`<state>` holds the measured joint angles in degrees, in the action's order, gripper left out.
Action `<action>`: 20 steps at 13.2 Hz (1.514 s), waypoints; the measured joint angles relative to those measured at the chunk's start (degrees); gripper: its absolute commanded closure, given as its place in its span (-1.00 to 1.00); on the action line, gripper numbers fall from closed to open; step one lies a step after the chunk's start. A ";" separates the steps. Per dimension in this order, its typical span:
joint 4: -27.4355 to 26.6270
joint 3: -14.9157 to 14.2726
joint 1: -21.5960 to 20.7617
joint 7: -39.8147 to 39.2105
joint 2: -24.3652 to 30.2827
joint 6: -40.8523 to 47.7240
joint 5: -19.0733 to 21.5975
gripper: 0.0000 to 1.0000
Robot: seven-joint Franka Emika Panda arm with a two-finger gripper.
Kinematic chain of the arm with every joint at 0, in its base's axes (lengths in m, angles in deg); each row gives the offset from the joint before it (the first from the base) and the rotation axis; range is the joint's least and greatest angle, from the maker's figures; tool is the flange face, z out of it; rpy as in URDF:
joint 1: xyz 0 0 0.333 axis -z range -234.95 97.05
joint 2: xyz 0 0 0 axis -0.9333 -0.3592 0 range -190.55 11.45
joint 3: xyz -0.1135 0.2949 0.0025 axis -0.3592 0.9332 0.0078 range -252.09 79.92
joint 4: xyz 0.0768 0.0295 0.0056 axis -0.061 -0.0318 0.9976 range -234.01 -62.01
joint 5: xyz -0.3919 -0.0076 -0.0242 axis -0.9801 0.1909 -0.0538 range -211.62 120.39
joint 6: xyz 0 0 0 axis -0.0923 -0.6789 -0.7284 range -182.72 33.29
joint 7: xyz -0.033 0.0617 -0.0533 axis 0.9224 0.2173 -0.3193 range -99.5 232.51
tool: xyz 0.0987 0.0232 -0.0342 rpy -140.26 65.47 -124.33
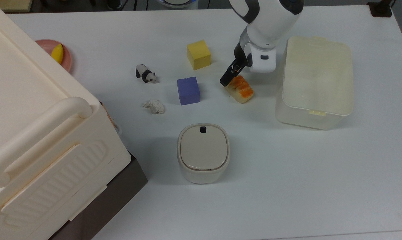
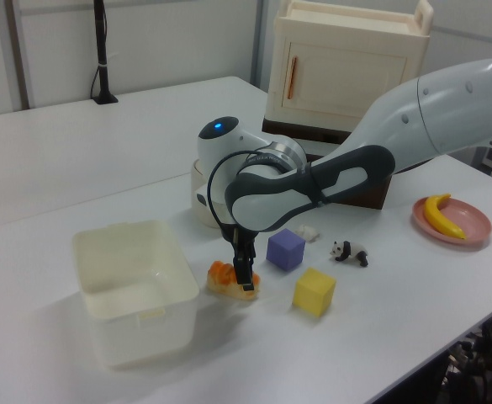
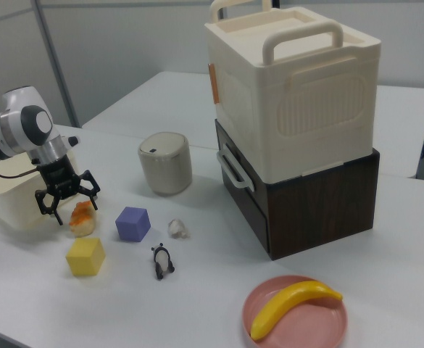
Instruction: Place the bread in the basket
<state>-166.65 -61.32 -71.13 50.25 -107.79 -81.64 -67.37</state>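
The bread (image 1: 241, 90), a small loaf with an orange-brown top, lies on the white table just left of the basket (image 1: 349, 80) in the top view. The basket is a cream-white tub with nothing inside it. My gripper (image 1: 235, 75) hangs low over the bread's far end. In the right view the gripper (image 3: 69, 199) is open, its fingers spread just above the bread (image 3: 82, 217). In the left view one dark finger of the gripper (image 2: 244, 271) reaches down over the bread's right end, away from the basket (image 2: 87, 254).
A purple cube (image 1: 188, 90) and a yellow cube (image 1: 198, 54) stand left of the bread in the top view. Further left are a toy panda (image 1: 146, 74) and crumpled paper (image 1: 154, 106). A lidded bin (image 1: 203, 151), a big cream case (image 1: 37, 133) and a pink plate (image 1: 66, 62) with a banana lie nearer the edges.
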 measured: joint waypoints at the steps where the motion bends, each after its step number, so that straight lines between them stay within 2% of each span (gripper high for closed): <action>1: 0.00 0.00 -0.25 0.01 0.00 0.00 0.00 -1.00; 4: 0.03 0.00 -0.29 0.00 0.00 -0.41 0.13 -1.00; 9: 0.04 0.04 -0.36 0.17 -0.02 -8.79 1.74 -1.00; 17: -0.21 0.03 -0.29 0.68 -1.53 -9.43 1.73 -1.00; 19: -0.27 0.02 -0.19 0.68 -3.23 -9.43 1.64 -0.75; 20: -0.26 0.01 -0.17 0.68 -3.59 -9.43 1.61 -0.41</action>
<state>-166.91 -61.31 -71.30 50.93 -111.39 -91.08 -65.77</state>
